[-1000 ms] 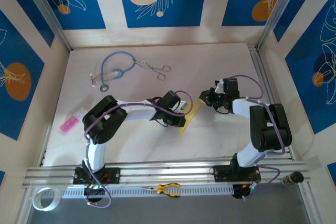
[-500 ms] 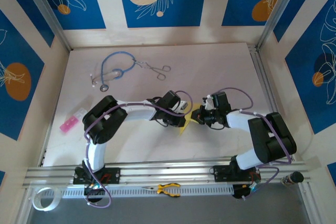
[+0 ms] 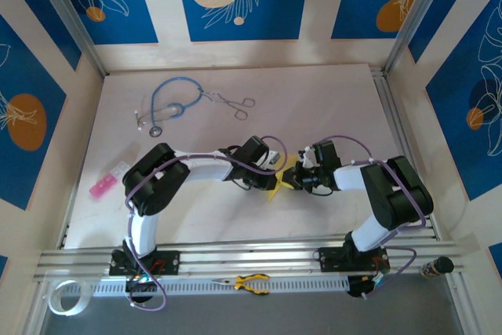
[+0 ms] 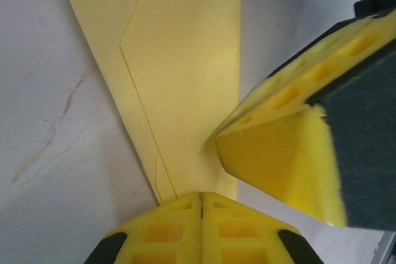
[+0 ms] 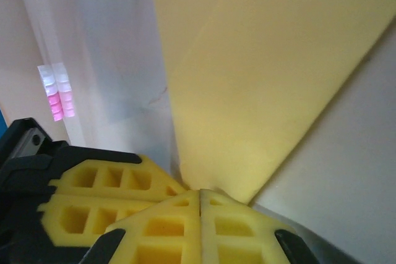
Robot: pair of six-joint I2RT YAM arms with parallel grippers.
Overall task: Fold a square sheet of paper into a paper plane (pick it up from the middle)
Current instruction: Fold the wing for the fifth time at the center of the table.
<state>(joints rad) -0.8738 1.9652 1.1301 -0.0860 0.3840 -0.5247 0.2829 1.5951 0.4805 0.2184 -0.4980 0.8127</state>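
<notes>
The tabletop (image 3: 314,100) carries everything, and the work sits just below the centre of the overhead view, where my two arms meet. There the paper plane (image 3: 280,180) lies flat, a narrow pale-yellow wedge. In the left wrist view it (image 4: 185,60) runs from the top of the frame down to a point, with a fold line showing along it.

My left tool (image 4: 202,214) is pressed together, its tips at that narrow end. I judge it is there to pin the paper so it cannot slide. My right tool (image 5: 200,214) is also pressed together, with its tips at a corner of the yellow sheet (image 5: 266,60). It reads to me as bearing down to sharpen a crease. Whether either tool has paper caught between its pads, I cannot tell. The two tools nearly touch, which suits a fold this slim.

The small pink object (image 3: 102,187) lies well apart at the left edge.
</notes>
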